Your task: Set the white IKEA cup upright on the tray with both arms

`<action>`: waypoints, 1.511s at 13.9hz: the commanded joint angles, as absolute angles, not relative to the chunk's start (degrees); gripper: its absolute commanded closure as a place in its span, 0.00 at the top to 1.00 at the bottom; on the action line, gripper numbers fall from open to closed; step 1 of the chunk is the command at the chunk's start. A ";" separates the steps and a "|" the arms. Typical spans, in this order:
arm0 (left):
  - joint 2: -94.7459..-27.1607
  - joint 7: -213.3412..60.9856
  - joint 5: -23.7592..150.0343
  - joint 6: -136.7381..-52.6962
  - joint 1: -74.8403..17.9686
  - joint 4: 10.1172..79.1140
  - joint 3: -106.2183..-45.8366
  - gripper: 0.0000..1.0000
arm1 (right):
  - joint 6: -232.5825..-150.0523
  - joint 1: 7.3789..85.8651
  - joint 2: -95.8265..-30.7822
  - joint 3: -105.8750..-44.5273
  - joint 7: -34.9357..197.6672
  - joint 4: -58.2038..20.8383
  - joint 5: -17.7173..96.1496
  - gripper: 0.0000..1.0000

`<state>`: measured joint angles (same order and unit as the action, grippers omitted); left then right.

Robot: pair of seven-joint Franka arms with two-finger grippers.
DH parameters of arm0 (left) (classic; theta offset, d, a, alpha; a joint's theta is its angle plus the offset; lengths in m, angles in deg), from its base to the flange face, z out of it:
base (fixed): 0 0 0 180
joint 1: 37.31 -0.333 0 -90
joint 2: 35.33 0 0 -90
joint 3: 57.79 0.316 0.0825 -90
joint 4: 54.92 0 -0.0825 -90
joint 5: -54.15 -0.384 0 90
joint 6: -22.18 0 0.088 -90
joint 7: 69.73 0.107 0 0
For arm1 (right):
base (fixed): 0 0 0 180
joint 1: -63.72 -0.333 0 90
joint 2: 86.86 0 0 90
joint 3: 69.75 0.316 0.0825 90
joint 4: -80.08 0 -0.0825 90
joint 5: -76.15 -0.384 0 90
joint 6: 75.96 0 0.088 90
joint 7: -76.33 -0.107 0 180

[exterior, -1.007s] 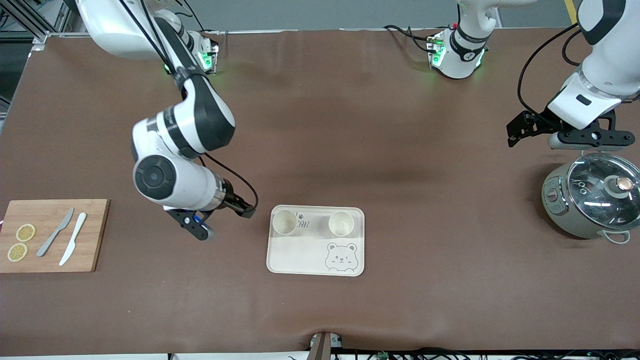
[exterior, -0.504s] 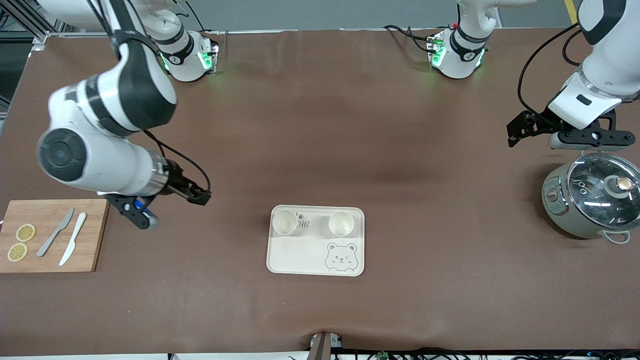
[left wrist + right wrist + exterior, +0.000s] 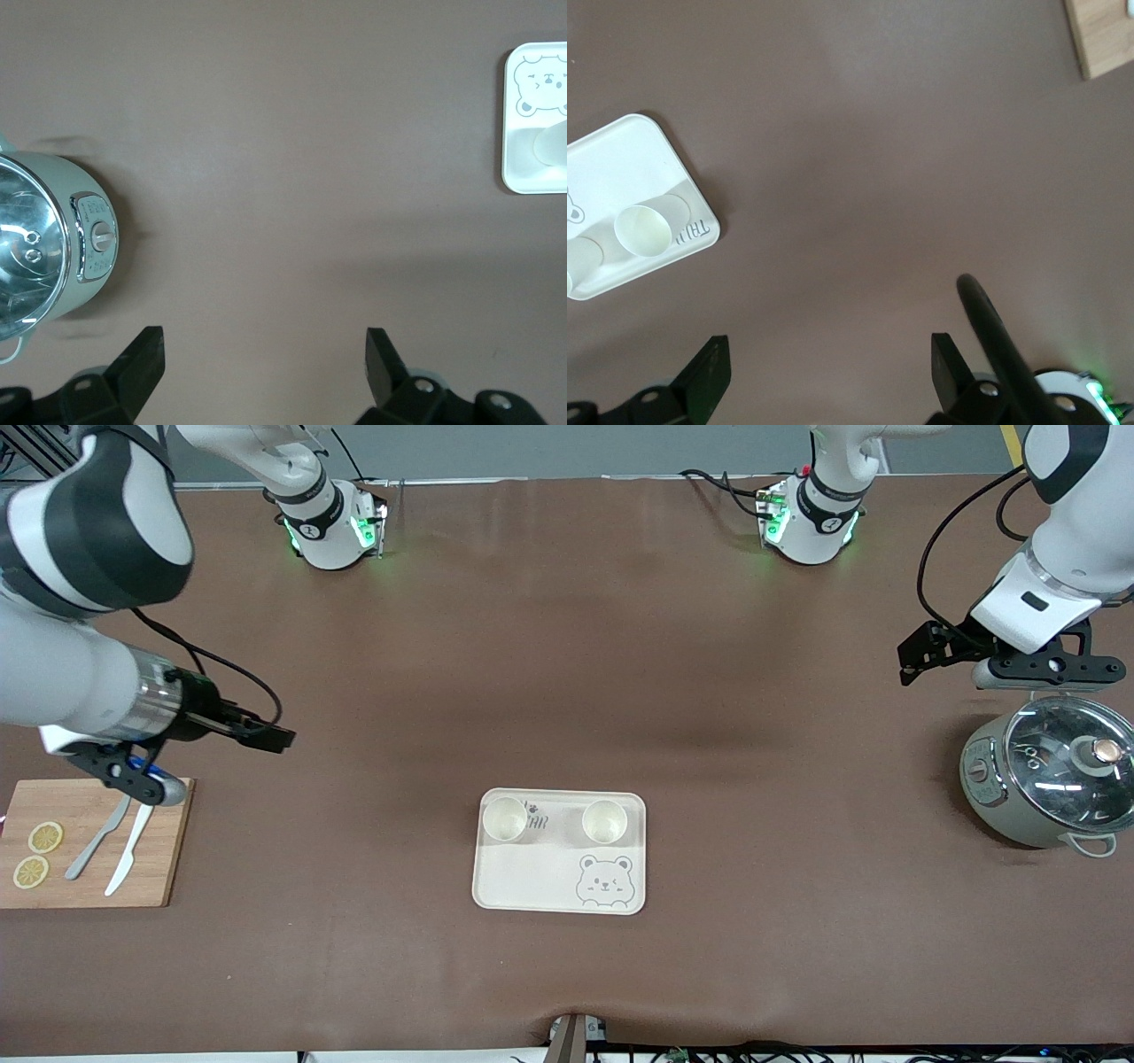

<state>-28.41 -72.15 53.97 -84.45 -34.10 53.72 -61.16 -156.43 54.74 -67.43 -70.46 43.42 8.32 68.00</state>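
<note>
The cream tray point(image 3: 532, 879) with the bear drawing lies mid-table. Two white cups point(image 3: 505, 818) point(image 3: 605, 821) stand upright on it, side by side along its edge farther from the front camera. My right gripper point(image 3: 133, 778) hangs open and empty over the corner of the cutting board, well away from the tray. In the right wrist view its gripper point(image 3: 830, 367) is open, with the tray point(image 3: 620, 159) and a cup point(image 3: 645, 227) far off. My left gripper point(image 3: 1050, 673) waits open above the pot; the left wrist view shows its gripper point(image 3: 263, 363) empty and the tray's point(image 3: 532, 173) end.
A wooden cutting board point(image 3: 168, 841) with two knives point(image 3: 99, 837) and lemon slices point(image 3: 44, 837) lies at the right arm's end of the table. A grey-green pot point(image 3: 1019, 815) with a glass lid point(image 3: 1072, 766) stands at the left arm's end.
My right arm has swung away from beside the tray toward its own end of the table, ending over the cutting board's corner. The left arm, the cups and the tray have not moved.
</note>
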 commanded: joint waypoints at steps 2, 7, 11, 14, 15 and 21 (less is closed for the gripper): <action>-28.39 -72.19 55.02 -83.46 -34.15 52.75 -61.74 1.00 | -155.77 59.32 -73.04 -68.17 53.54 5.37 69.29 1.00; -28.74 -71.84 55.11 -83.46 -34.15 52.22 -61.92 1.00 | -155.50 63.19 -80.43 -68.00 66.40 -0.26 71.31 1.00; -28.65 -71.92 55.90 -83.46 -34.15 51.69 -62.80 1.00 | -155.50 65.57 -84.65 -68.17 78.61 -2.89 71.67 1.00; -28.65 -72.10 55.90 -83.11 -34.15 51.51 -63.06 1.00 | -156.46 62.85 -87.89 -68.17 78.71 -5.94 75.69 1.00; -28.65 -72.10 55.90 -82.85 -34.15 51.51 -63.06 1.00 | -158.82 62.67 -89.83 -68.17 78.88 -8.41 76.15 1.00; -28.74 -72.36 55.90 -82.76 -34.15 51.51 -63.15 1.00 | -160.08 63.37 -90.55 -68.70 89.43 -9.49 75.89 1.00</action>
